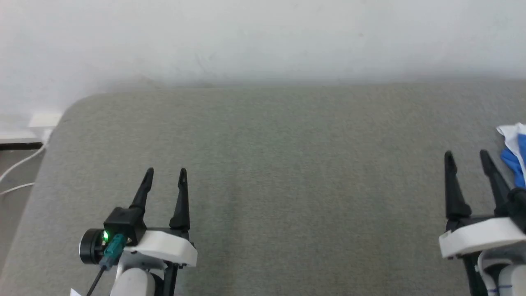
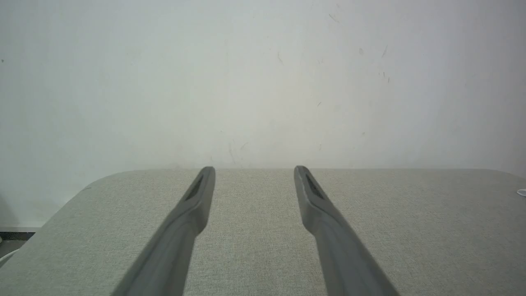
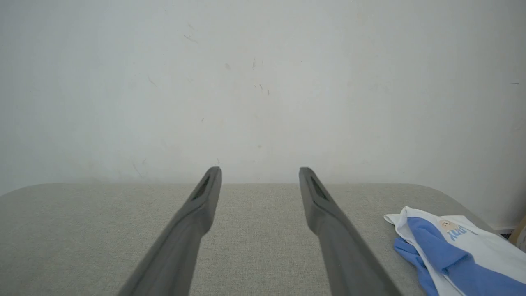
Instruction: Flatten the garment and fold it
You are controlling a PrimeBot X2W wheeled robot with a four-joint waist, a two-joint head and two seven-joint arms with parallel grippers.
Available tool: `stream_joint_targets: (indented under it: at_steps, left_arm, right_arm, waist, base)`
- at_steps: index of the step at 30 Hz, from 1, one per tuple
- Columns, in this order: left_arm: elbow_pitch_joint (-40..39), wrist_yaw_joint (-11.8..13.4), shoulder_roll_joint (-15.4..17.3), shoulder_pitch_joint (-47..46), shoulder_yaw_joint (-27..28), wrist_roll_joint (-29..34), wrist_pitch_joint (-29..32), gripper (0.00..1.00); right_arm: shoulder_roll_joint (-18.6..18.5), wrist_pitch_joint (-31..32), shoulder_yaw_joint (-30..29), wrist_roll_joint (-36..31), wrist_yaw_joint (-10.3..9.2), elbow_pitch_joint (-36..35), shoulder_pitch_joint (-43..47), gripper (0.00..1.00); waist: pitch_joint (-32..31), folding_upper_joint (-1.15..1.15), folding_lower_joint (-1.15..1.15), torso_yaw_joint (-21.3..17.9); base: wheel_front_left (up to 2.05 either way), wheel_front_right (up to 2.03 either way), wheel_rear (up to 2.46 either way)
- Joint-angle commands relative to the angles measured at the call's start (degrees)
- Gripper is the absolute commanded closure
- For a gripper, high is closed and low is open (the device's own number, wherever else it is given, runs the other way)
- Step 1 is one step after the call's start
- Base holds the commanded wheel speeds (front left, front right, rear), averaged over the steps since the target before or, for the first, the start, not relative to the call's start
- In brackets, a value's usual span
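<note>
Garment (image 1: 513, 158), white with blue sleeves, lies bunched at the right edge of the grey worktop (image 1: 263, 164). It sits just to the right of the right hand (image 1: 466, 155), clear of its fingers, which stand apart and empty. The left hand (image 1: 166, 172), fingers likewise spread and empty, is well apart from the garment, toward the worktop's left.

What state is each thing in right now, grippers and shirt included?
T-shirt: crumpled, unfolded, lying at the right end of the table, not held.
left gripper: open, empty.
right gripper: open, empty, apart from the T-shirt.
</note>
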Motion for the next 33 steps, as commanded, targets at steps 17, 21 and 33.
stream_joint_targets:
  at_steps: [17, 21, 33]
  left_arm:
    - [0.97, 0.21, -0.59, 4.99, -1.20, -0.86, -0.27, 0.00]
    - [0.91, 0.34, -0.63, 5.56, -1.53, -1.15, -0.27, 0.00]
    - [0.88, 0.29, -0.38, 5.47, -2.06, -1.39, 0.09, 1.00]
  right_arm:
    - [1.18, -3.35, 4.36, 0.43, -0.11, 2.49, 6.78, 0.00]
    - [1.18, -3.70, 4.52, 1.19, -0.11, 3.47, 7.12, 0.00]
    - [0.99, -3.74, 4.55, 1.80, 0.00, 4.59, 6.78, 1.00]
  waist:
    - [-4.41, 0.00, 0.01, 5.95]
    - [-4.50, 0.00, 0.01, 6.05]
    - [-4.26, 0.00, 0.02, 5.83]
  base:
    - [0.00, 0.00, 0.00]
    - [0.00, 0.00, 0.00]
    - [0.00, 0.00, 0.00]
